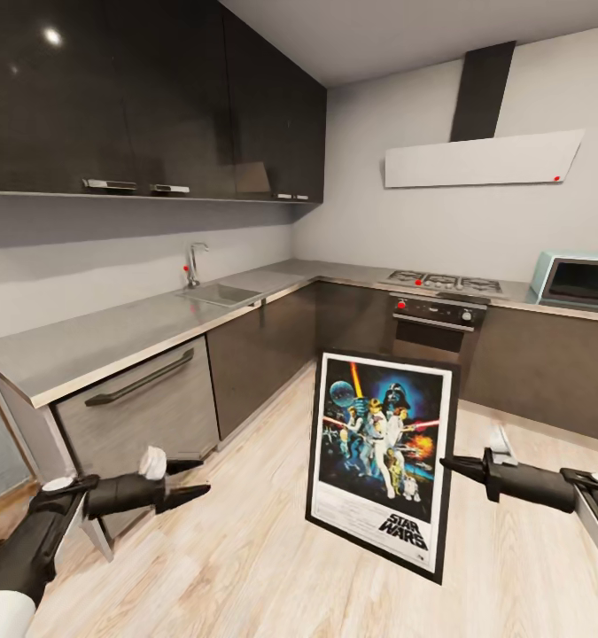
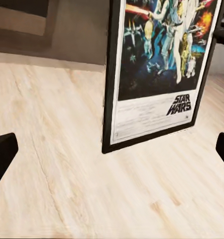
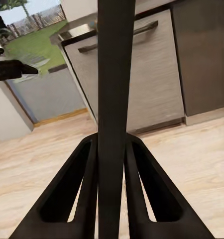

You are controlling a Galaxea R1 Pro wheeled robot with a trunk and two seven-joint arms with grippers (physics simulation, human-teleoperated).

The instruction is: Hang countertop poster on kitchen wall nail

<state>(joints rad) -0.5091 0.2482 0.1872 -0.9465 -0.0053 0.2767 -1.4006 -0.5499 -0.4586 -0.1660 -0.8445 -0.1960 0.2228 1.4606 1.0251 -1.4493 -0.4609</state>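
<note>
one black-framed rectangular star wars poster hangs upright above the pale wood floor, off the grey metal counter; right gripper clenched on its edge for carrying, left gripper released, spare.

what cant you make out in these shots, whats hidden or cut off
- Wall nails: head view, none can be made out; the red dots around the kitchen are too small to identify.
- Small print beside the lettering on the poster: too small and blurred in the head and left wrist views.
- Poster's top: cut off by the left wrist view's edge.
- Right gripper contact: the fingers flank the frame edge, which hides the inner pads.
- Left gripper fingertips: mostly cut off in its wrist view.
</note>
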